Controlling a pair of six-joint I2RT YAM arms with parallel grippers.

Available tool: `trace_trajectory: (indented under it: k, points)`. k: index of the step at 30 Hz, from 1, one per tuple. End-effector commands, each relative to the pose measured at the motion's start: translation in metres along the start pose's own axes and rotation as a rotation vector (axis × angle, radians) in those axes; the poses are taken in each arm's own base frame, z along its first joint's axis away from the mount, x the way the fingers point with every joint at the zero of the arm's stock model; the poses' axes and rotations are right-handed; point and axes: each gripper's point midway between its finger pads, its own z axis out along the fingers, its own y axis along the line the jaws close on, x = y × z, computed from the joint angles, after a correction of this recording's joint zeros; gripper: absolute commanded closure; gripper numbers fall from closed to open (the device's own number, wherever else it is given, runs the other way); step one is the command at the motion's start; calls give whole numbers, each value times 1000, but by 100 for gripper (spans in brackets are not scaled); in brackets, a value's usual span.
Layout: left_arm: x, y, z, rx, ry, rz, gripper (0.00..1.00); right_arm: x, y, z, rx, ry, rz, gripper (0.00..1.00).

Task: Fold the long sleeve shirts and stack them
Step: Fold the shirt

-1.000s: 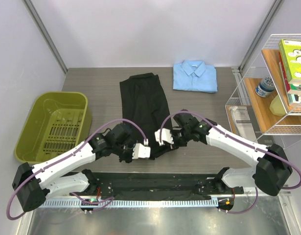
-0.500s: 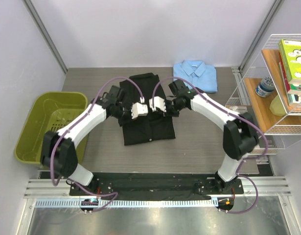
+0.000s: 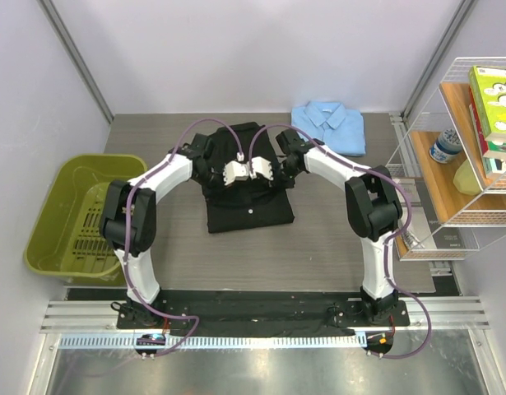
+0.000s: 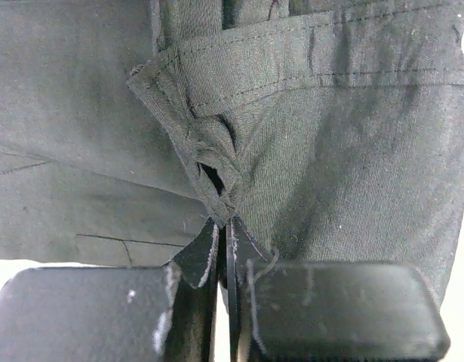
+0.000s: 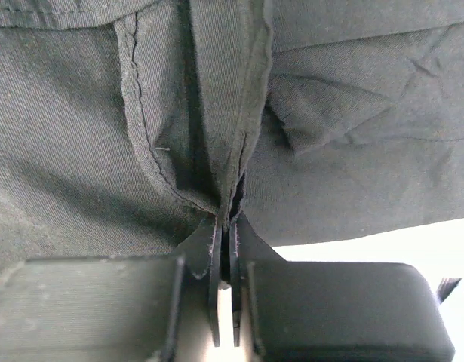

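The plain black button-front cloth shirt [image 3: 248,212] lies in the middle of the grey tabletop [image 3: 335,247], its long axis running from the top of the frame to the bottom. Its lower part lies flat as a doubled panel. The left pincer [image 3: 238,175] and right pincer [image 3: 259,174] hang side by side over the shirt's upper half, almost touching. Each wrist view shows the jaws clenched on a pinch of stitched black hem (left [image 4: 225,234], right [image 5: 226,226]), the cloth bunching just above the tips.

The carried edge probably has to land toward the top of the frame, along the shirt's long axis, and both arms are equally near. The folded light blue collared shirt [image 3: 327,127] lies near, at upper right, so room there is tight. The olive-green plastic bin [image 3: 51,222] sits well apart at left, with bare tabletop toward the bottom.
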Motion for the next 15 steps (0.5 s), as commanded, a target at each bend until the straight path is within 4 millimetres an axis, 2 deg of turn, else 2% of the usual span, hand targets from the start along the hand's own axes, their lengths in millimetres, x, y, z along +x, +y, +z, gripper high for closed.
trace_trajectory:
  k: [1, 3, 6, 7, 8, 9, 10, 11, 12, 13, 15]
  points:
    - [-12, 26, -3, -70, -25, 33, 97, -10, -30, -14, 101, -4, -12, 90]
    - [-9, 34, -2, -90, -1, 36, 97, -9, -38, -13, 129, 5, -3, 88]
    - [-7, 49, -2, -124, 21, 31, 92, -6, -50, -17, 168, 24, 36, 79]
    - [-7, 52, -4, -133, 34, 18, 86, -10, -57, -23, 197, 24, 61, 63]
    - [-7, 57, -7, -149, 37, -24, 82, -8, -65, -30, 226, 38, 80, 56]
    - [-11, 72, -19, -197, 35, -47, 77, -11, -72, -39, 255, 33, 96, 50]
    - [-12, 77, -28, -219, 27, -78, 68, -15, -87, -57, 310, 10, 156, 40]
    - [-14, 80, -35, -238, 10, -154, 65, -17, -94, -69, 339, -3, 185, 35]
    - [-18, 91, -58, -289, -23, -198, 62, -21, -94, -84, 345, -19, 224, 31]
    - [-22, 88, -66, -283, -56, -239, 57, -23, -104, -103, 371, -43, 254, 30]
    - [-30, 79, -93, -298, -113, -324, 54, -29, -88, -120, 320, -80, 365, 30]
